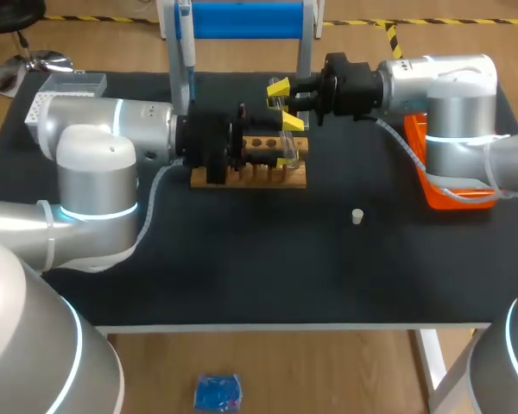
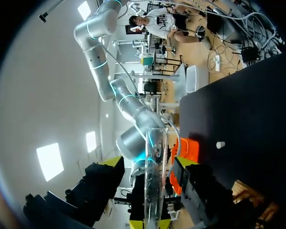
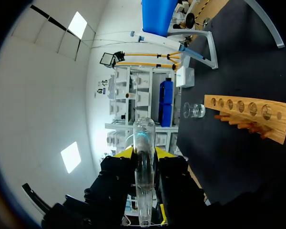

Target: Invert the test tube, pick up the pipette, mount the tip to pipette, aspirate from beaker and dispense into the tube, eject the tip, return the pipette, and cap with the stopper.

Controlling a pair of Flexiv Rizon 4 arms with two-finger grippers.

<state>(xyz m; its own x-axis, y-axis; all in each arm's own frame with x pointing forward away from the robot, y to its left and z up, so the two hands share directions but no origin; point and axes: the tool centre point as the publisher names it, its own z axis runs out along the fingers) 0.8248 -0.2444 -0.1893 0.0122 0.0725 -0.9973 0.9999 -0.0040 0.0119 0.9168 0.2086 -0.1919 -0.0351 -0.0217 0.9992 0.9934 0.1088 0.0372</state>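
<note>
Black table (image 1: 268, 267), with both arms meeting over it in the upper middle of the head frame. The right gripper (image 3: 145, 151) is pinched on the test tube (image 3: 144, 136), with a yellow tip pressed against each side of the glass. The tube lies crosswise in the fingers and its rounded end sticks out past them. The left gripper (image 2: 150, 161) sits around the tube too, but its fingers are spread wide with a visible gap on both sides, so it isn't gripping anything.

In the head view the right arm's yellow tips hang just above the wooden rack (image 1: 281, 178), and the left arm's black gripper is at the rack's left end. From the right wrist you can see a glass beaker (image 3: 196, 110) just beside one end of the rack.

Further out, the little white stopper (image 1: 357, 216) lies by itself right of centre, well apart from the rack. An orange bin (image 1: 453, 197) is at the right edge by the right arm. The blue stand (image 1: 242, 19) is at top centre, with what looks like the pipette (image 1: 186, 52) hanging on its left post. There's a clear box (image 1: 69, 84) in the upper left.
</note>
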